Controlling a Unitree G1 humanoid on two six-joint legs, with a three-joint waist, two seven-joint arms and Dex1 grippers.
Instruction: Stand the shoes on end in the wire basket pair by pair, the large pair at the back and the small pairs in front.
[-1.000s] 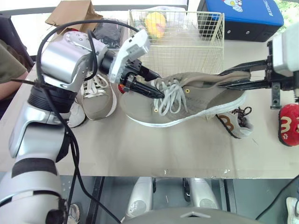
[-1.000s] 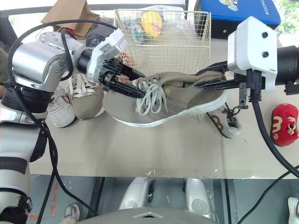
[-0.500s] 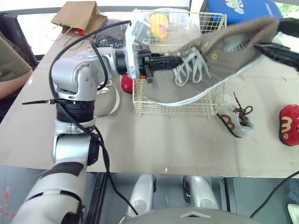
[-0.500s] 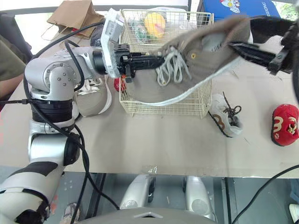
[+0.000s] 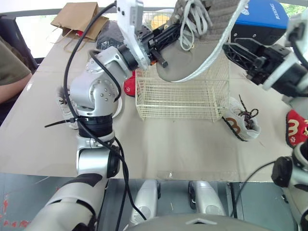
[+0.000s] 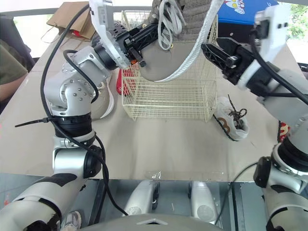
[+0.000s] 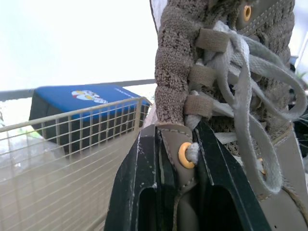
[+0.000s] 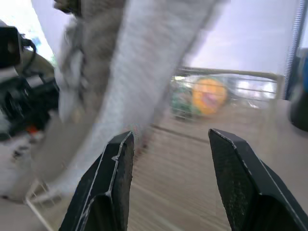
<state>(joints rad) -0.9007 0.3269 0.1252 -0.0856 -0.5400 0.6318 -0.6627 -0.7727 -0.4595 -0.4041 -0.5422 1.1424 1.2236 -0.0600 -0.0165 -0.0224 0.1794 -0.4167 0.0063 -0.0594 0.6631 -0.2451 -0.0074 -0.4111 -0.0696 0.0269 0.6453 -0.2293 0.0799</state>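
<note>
On beige table (image 5: 183,149), wire basket (image 5: 180,98), blue case (image 5: 262,21), brown paper bag (image 5: 79,14)

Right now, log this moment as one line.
left gripper: shut on large shoe, at lace flap | shoe: toe-down over wire basket | right gripper: open, near sole | placed: not yet

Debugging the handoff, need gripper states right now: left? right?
Left gripper: shut on the large grey shoe at a lace eyelet, toe down over the wire basket.
Right gripper: open, holding nothing, beside the shoe's sole.
</note>
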